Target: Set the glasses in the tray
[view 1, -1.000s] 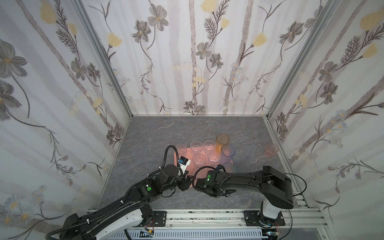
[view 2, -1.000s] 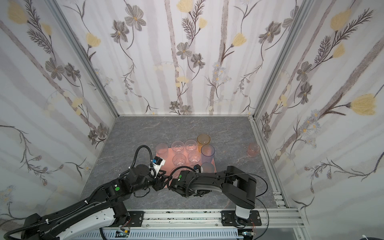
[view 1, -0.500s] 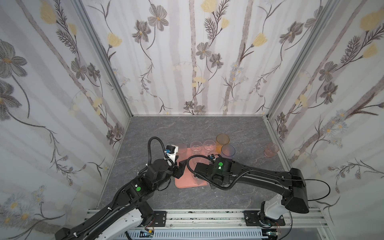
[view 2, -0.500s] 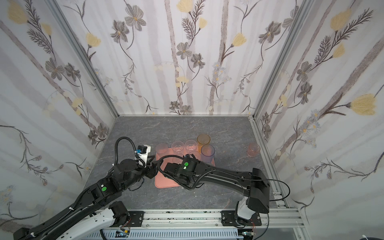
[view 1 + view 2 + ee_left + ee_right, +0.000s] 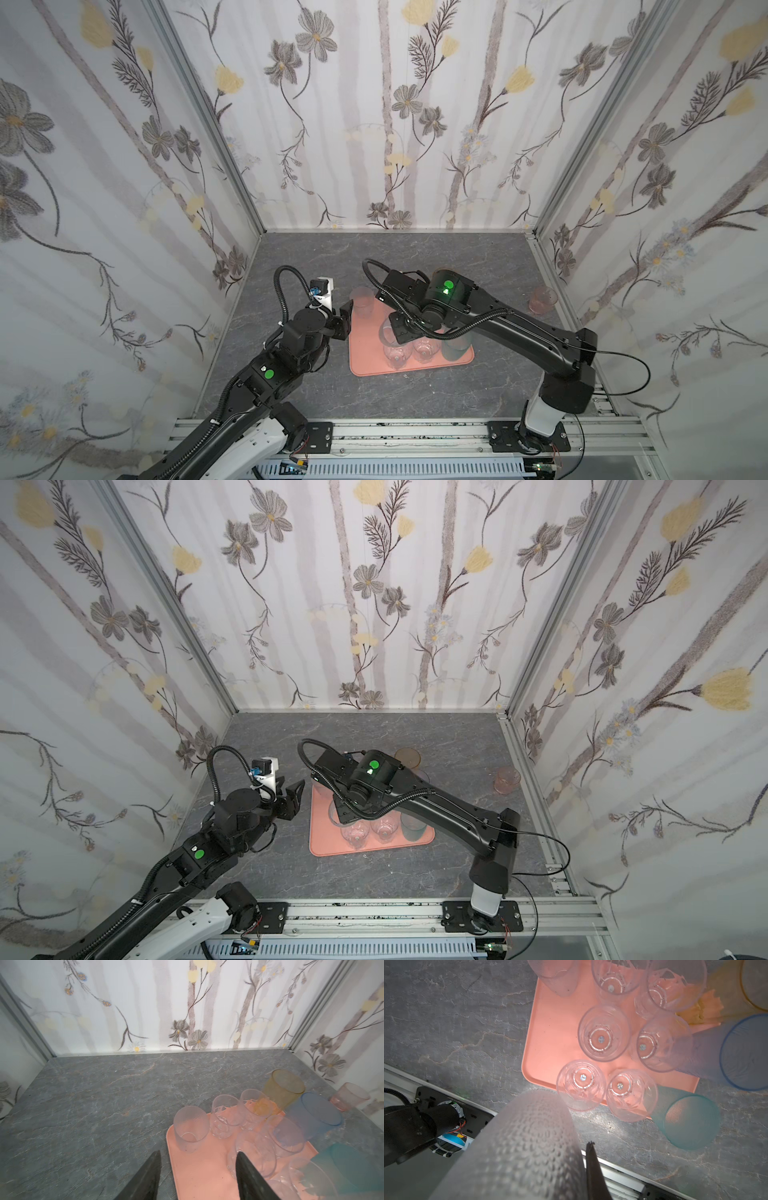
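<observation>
The salmon-pink tray (image 5: pixel 365 368) (image 5: pixel 328 848) lies mid-table and holds several clear glasses (image 5: pixel 602 1033) and a frosted glass (image 5: pixel 190 1128) in its far left corner. An amber glass (image 5: pixel 284 1086) and a blue glass (image 5: pixel 318 1113) stand by its far right corner. A teal glass (image 5: pixel 691 1122) stands at its near right corner. My right gripper (image 5: pixel 585 1147) (image 5: pixel 399 330) hangs over the tray's near half, shut on the wall of a dimpled frosted glass (image 5: pixel 525 1147); only one finger (image 5: pixel 593 1169) shows. My left gripper (image 5: pixel 197 1159) (image 5: pixel 345 322) is open and empty over the tray's left rim.
A short pink glass (image 5: pixel 542 300) (image 5: pixel 349 1098) stands alone on the grey table by the right wall. Flowered walls close three sides. The metal rail (image 5: pixel 395 432) with the arm bases runs along the near edge.
My right arm has swung from the table's near edge to over the tray, carrying the frosted glass. My left gripper has drawn back to the tray's left side.
</observation>
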